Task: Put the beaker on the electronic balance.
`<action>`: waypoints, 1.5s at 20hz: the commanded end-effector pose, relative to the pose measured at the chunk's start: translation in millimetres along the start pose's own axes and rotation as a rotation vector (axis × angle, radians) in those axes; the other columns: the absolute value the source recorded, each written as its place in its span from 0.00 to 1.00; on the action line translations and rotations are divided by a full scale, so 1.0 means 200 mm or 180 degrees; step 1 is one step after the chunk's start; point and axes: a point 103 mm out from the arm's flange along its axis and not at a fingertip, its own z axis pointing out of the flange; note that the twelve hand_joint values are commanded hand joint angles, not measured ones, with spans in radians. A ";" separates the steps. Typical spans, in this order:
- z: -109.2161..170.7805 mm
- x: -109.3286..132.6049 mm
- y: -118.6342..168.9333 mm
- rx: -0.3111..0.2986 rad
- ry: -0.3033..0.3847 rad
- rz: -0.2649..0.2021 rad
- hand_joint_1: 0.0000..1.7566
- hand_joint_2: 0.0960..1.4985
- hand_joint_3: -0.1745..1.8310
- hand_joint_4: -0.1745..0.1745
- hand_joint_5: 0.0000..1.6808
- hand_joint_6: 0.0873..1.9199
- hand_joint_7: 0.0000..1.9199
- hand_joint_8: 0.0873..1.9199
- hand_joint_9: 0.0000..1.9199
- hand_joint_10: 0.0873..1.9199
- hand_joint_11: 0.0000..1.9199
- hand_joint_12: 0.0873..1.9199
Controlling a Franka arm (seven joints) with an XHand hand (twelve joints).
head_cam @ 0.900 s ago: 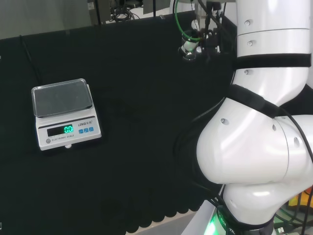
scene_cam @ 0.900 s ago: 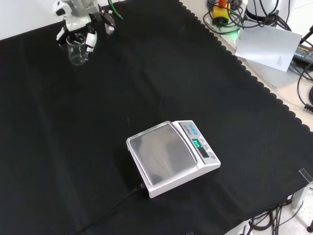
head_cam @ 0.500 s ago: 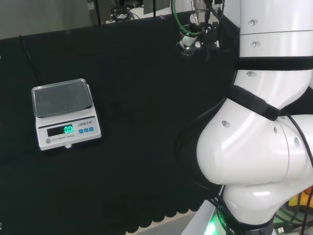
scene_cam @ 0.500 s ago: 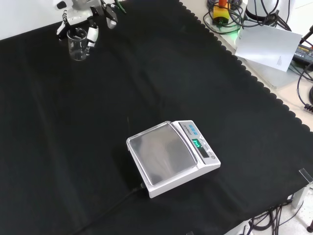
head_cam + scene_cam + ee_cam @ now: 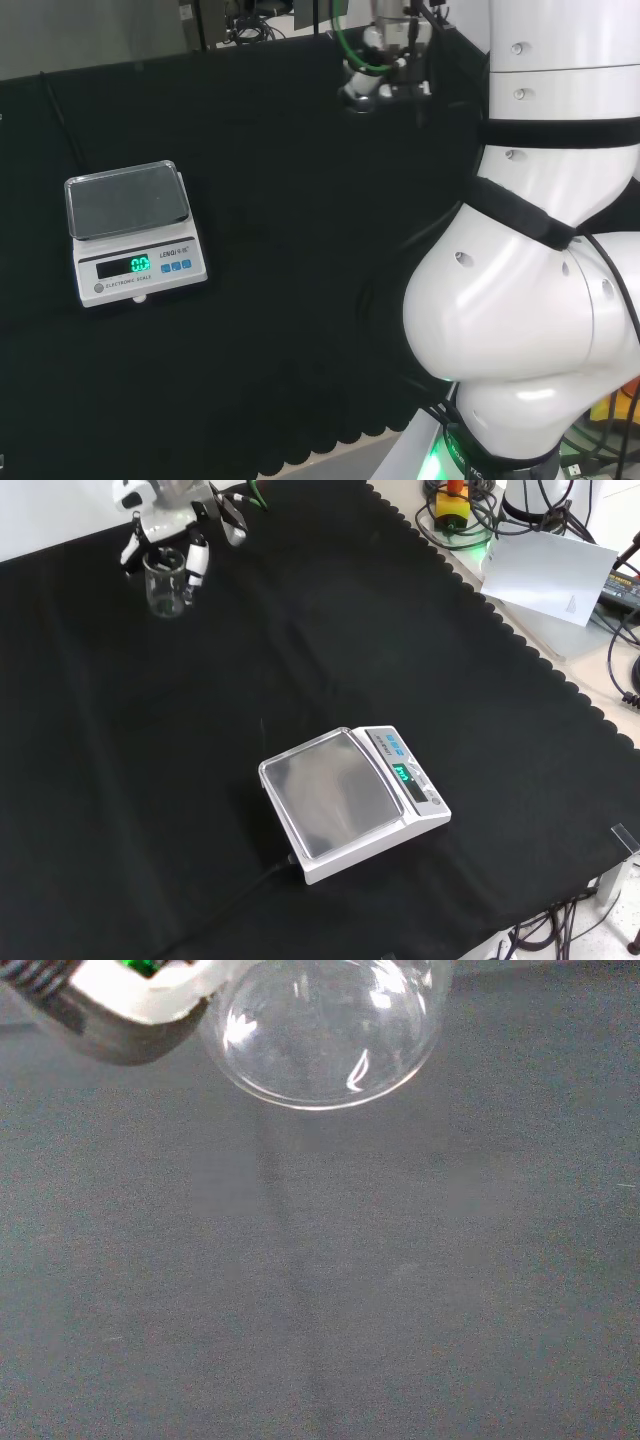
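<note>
Even overhead room light is seen in head and front views; the black cloth [image 5: 200, 780] soaks it up, so shadows are barely made out. Soft sheen is thrown on the white arm links [image 5: 520, 300]. The green display of the balance [image 5: 130, 232] glows, slightly bloomed. In the wrist view the cloth is rendered washed-out grey, small glints are caught on the beaker [image 5: 325, 1030], and the hand [image 5: 130, 1005] at the upper left is blurred.
</note>
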 end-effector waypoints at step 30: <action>0.32 1.77 -0.62 0.0540 -0.0454 -0.2175 0.63 0.72 0.16 0.10 0.50 0.62 0.46 0.67 0.64 0.50 0.68 0.47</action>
